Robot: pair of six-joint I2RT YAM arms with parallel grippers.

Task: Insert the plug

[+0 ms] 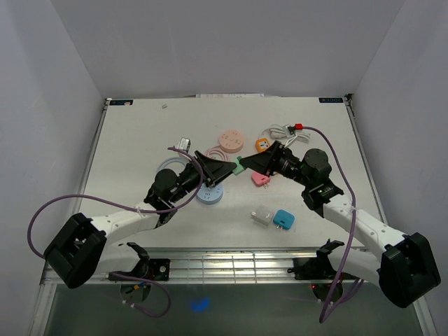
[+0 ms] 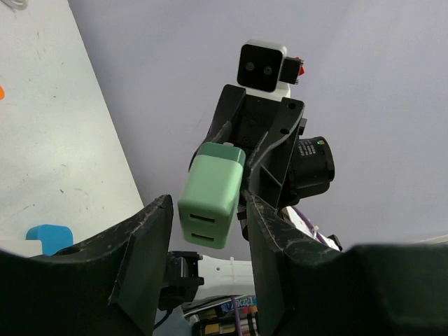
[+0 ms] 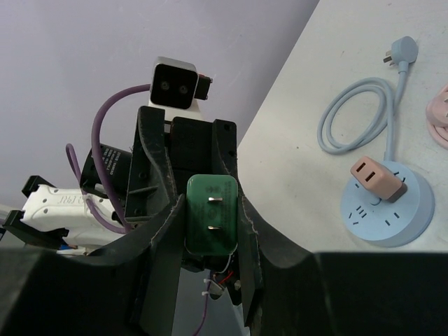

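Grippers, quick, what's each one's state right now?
Left gripper: jaws flank the green plug adapter; grip cannot be told.
Right gripper: closed on the green plug adapter.

This is a robotics lab cell, and my own work bench in it. My two arms are bolted to a slatted metal rail [image 1: 231,264] at the near edge of a white table [image 1: 133,140], which is boxed in on the left, right and far sides by plain pale walls [image 1: 224,49]. A purple cable [image 1: 70,198] loops loose off my left arm. Test pieces lie scattered across the table: a round blue power strip [image 1: 209,194] mid-table, a round pink power strip [image 1: 232,141] farther back, and a white adapter [image 1: 262,216] beside a blue adapter [image 1: 283,220] toward the near right.
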